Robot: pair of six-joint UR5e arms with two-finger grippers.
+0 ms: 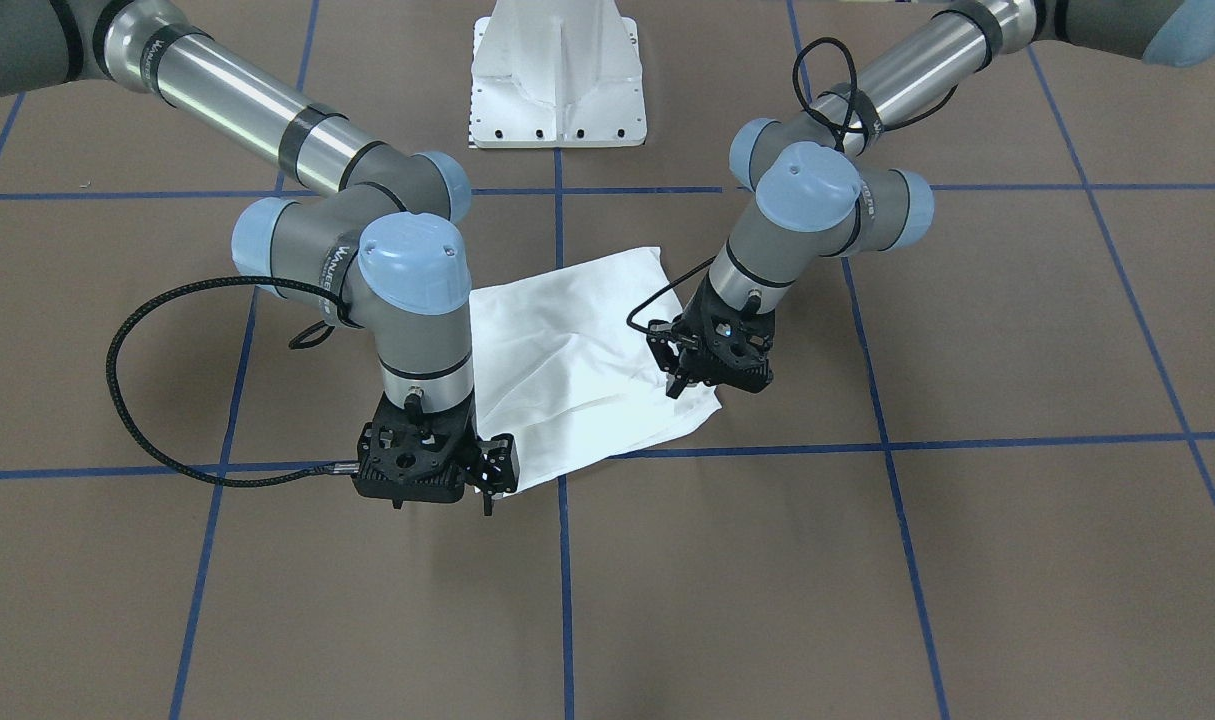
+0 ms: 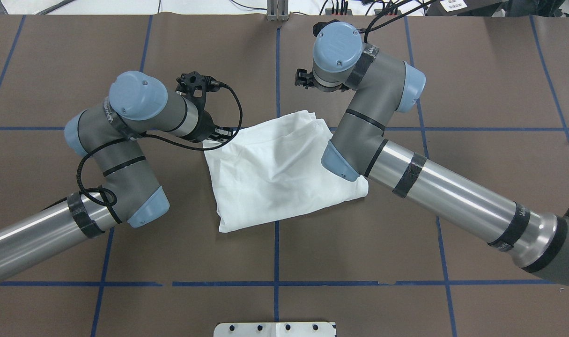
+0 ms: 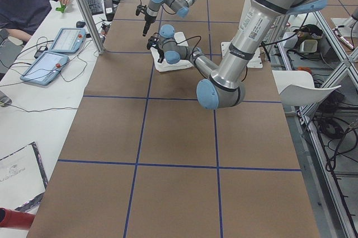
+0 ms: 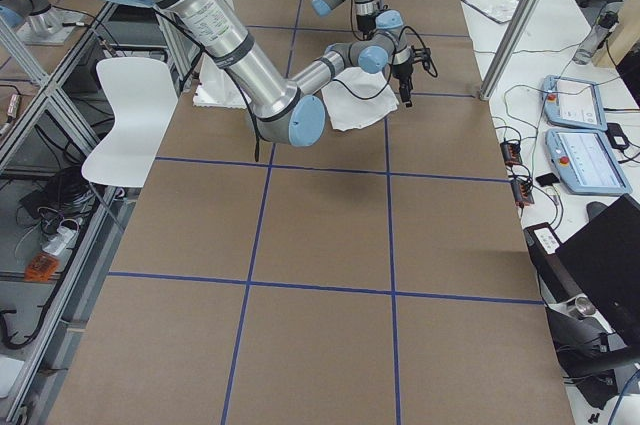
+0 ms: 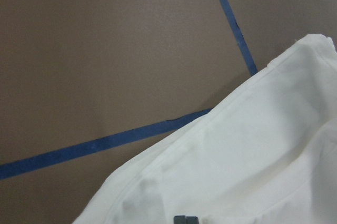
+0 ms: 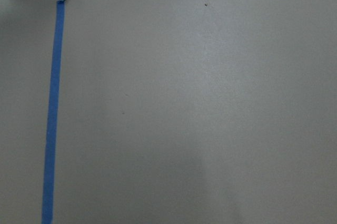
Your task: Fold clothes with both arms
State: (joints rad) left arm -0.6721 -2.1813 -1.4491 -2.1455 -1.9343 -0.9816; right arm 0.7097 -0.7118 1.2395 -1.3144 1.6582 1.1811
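Note:
The white T-shirt (image 1: 577, 350) (image 2: 275, 173) lies folded into a rough rectangle mid-table, with no print showing. My left gripper (image 1: 679, 385) (image 2: 217, 135) is low at the shirt's corner on the operators' side. Its fingertips (image 5: 181, 218) are pressed together on the cloth (image 5: 253, 150), and a crease runs toward them. My right gripper (image 1: 487, 495) (image 2: 299, 78) hangs raised just past the shirt's other corner on that side and looks open. Its wrist view shows only bare brown table and blue tape, with no fingers and no cloth.
The white pedestal base (image 1: 557, 80) (image 2: 275, 329) stands on the robot's side of the table. Blue tape lines (image 6: 50, 129) grid the brown mat. A person (image 3: 28, 3) sits at a side desk with tablets (image 3: 56, 53). A white chair (image 4: 125, 115) stands beside the table.

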